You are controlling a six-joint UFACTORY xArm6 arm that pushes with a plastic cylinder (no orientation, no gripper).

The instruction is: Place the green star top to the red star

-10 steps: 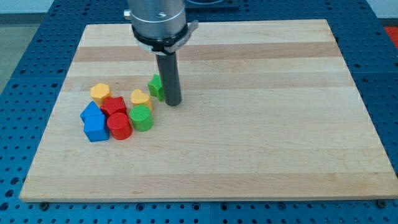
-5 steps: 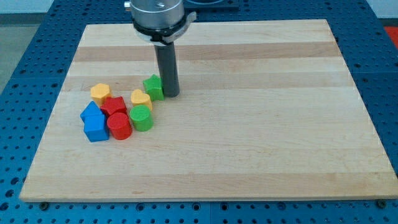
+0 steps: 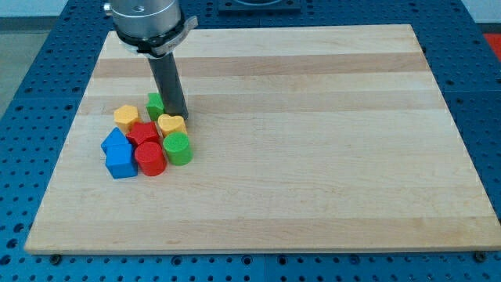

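The green star is partly hidden behind my rod; only its left part shows. It lies just above the red star, near the view's left. My tip rests on the board at the green star's right side, touching it, and just above the yellow heart.
A cluster of blocks sits below the tip: a yellow hexagon, a green cylinder, a red cylinder, and two blue blocks. The wooden board lies on a blue perforated table.
My tip has moved to the view's left, pushing the green star left from beside the yellow heart's upper right to just above the red star.
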